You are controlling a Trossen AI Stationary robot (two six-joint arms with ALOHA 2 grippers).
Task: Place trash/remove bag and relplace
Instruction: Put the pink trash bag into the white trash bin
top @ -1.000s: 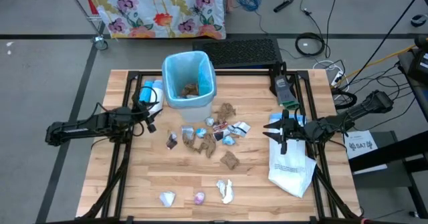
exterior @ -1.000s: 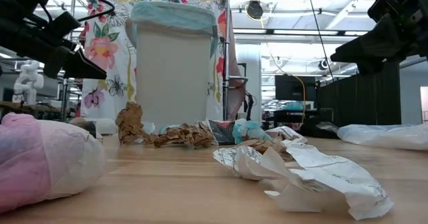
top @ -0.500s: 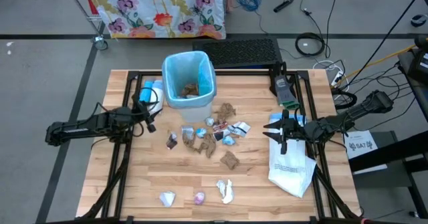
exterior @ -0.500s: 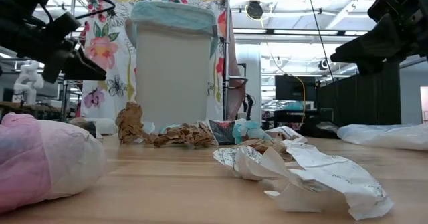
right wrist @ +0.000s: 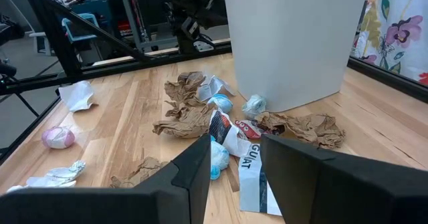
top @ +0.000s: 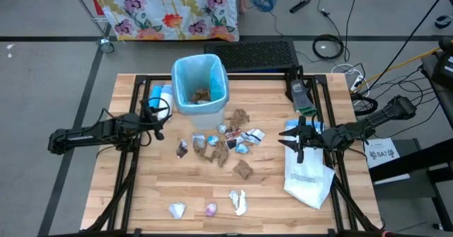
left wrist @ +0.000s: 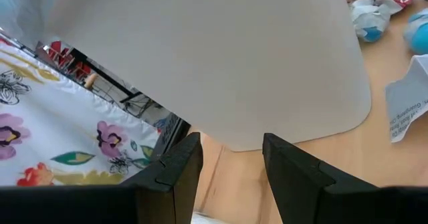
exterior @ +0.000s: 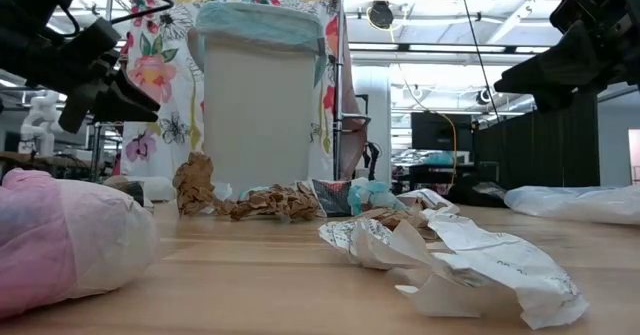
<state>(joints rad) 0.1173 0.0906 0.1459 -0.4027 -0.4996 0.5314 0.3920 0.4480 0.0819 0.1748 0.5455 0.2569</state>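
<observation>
Left claw [top: 153, 119] hovers open beside the bin [top: 200, 88], holding nothing; right claw [top: 300, 142], parted, hangs over the white bag [top: 308, 173]. Trash [top: 221, 146] litters the bench [top: 141, 187] between them.

Setting: a light wooden bench [top: 163, 187] with a black metal frame stands on a grey floor [top: 42, 67] crossed by dark tape lines. Behind the bench hangs a floral cloth [top: 170, 7] in pink, orange and yellow on white, with a black mat [top: 255, 53] and loose cables [top: 325, 46] on the floor near it. Seen level across the bench, the room opens into a bright workshop with ceiling lights [exterior: 400, 5] and dark partitions [exterior: 560, 155].
</observation>
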